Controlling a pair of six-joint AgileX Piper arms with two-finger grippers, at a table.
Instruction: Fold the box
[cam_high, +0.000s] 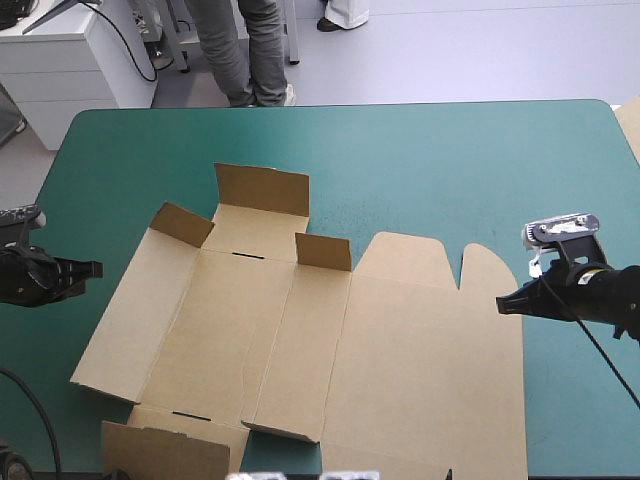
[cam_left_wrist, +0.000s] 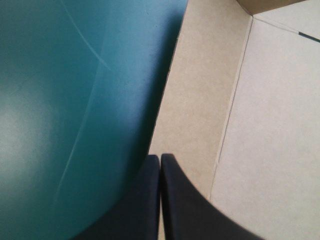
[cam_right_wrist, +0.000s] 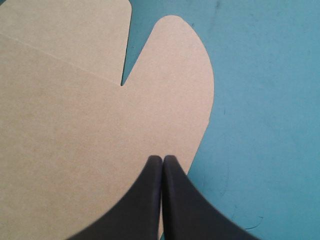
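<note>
High view first: the box (cam_high: 400, 350) lies opened out as 1 brown sheet across the middle of the teal-green cover (cam_high: 450, 160), reaching down to the near edge of the table. Most of it is flat, but 3 flaps stand up on the far-left part: a wide far flap (cam_high: 262, 190), a short left flap (cam_high: 182, 223) beside it, and a short right flap (cam_high: 323, 251) on its other side. At the near-left corner another flap (cam_high: 165, 452) looks raised too. On the right, the rounded tabs of the lid lie flat.

Left gripper (cam_high: 95, 268) comes in from the left, level with the sheet's left panel, its tip pointing at the box's left edge. Its own wrist view shows the black fingers (cam_left_wrist: 185, 210) pressed together into 1 point, with nothing clamped between them, the tip right at that left edge: cover on one side, brown board on the other.

Right gripper (cam_high: 500, 303) is at the sheet's right edge. From its wrist, the black fingers (cam_right_wrist: 135, 205) are likewise closed into 1 arch, holding nothing, the tip over the rounded tab just inside its edge.

Off at the far right edge of the table, a sliver of pale board (cam_high: 630, 125) shows
</note>
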